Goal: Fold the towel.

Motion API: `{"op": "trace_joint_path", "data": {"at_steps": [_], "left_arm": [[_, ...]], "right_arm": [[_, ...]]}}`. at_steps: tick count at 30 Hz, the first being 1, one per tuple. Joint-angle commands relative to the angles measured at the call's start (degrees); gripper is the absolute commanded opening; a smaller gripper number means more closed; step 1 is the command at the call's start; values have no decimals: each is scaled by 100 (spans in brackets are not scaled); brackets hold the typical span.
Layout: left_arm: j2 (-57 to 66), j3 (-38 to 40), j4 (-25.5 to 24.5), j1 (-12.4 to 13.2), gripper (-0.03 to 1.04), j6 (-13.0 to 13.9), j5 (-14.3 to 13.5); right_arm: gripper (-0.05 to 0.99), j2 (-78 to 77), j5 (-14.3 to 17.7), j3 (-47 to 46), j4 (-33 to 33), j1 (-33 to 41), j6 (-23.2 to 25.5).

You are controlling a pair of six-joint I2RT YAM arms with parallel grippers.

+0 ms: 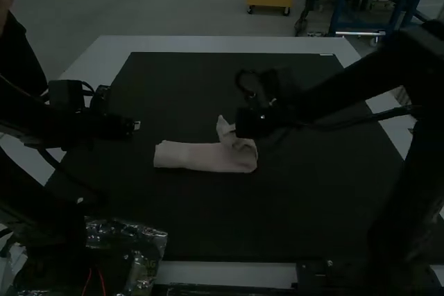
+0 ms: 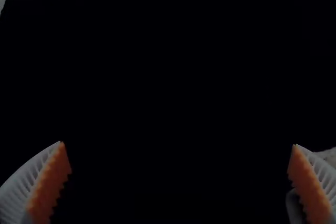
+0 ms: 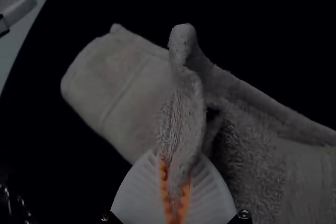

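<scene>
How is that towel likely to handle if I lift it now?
The towel will probably stay floppy: the part pinched in the right gripper bunches into soft creases. Its nap looks fuzzy, so it likely won't slip easily. The loosely layered folds might open up if lifted.

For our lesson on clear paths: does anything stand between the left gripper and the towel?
Nothing visible stands between them. In the high view, only bare dark mat lies between the left gripper and the near end of the towel.
</scene>
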Motion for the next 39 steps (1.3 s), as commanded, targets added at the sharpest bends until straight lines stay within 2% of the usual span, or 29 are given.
{"op": "trace_joint_path", "data": {"at_steps": [1, 10, 24, 33, 39], "left_arm": [[-38, -28, 106, 19, 97, -50, 42], [-38, -64, 123, 63, 97, -111, 7], [-46, -160, 220, 353, 97, -146, 7], [-46, -178, 264, 652, 97, -137, 42], [-46, -248, 325, 678, 97, -137, 51]], "right_arm": [[-3, 189, 51, 341, 114, 240, 169], [-3, 840, 51, 1018, 158, 609, 231], [-3, 1490, 51, 1782, 149, 969, 275], [-3, 1815, 51, 2108, 149, 1128, 328], [-3, 2052, 51, 2362, 149, 1259, 363]]}}
